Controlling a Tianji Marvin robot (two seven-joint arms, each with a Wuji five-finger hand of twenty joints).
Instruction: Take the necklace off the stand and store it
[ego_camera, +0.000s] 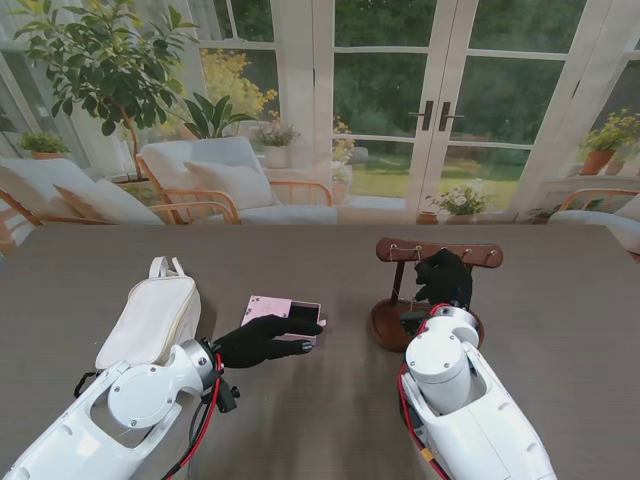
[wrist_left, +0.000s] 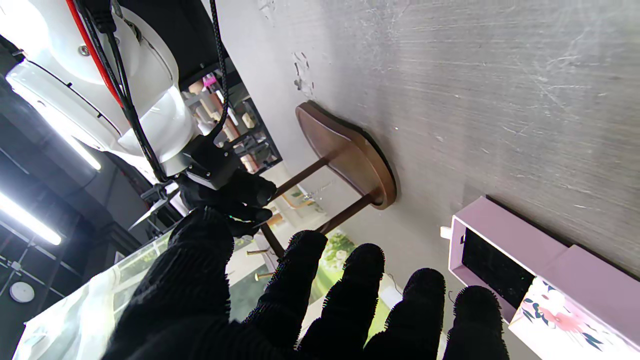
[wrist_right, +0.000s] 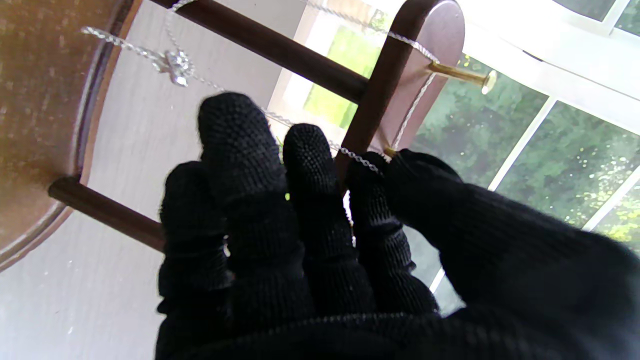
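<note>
A thin silver necklace (wrist_right: 175, 62) with a small pendant hangs from the brass pegs (wrist_right: 460, 75) of the brown wooden stand (ego_camera: 440, 253) at the table's right middle. My right hand (ego_camera: 445, 278) is up at the crossbar. In the right wrist view, the thumb and forefinger of my right hand (wrist_right: 310, 225) pinch the chain close to a peg. A pink box (ego_camera: 285, 312) lies left of the stand, its drawer (wrist_left: 495, 270) slid out, showing a black lining. My left hand (ego_camera: 265, 340) hovers above the table at the box, fingers (wrist_left: 365, 280) spread and holding nothing.
A white zip pouch (ego_camera: 150, 318) lies at the left, beside my left forearm. The stand's oval base (wrist_left: 350, 155) sits between the box and my right arm. Chairs, plants and glass doors stand beyond the table's far edge.
</note>
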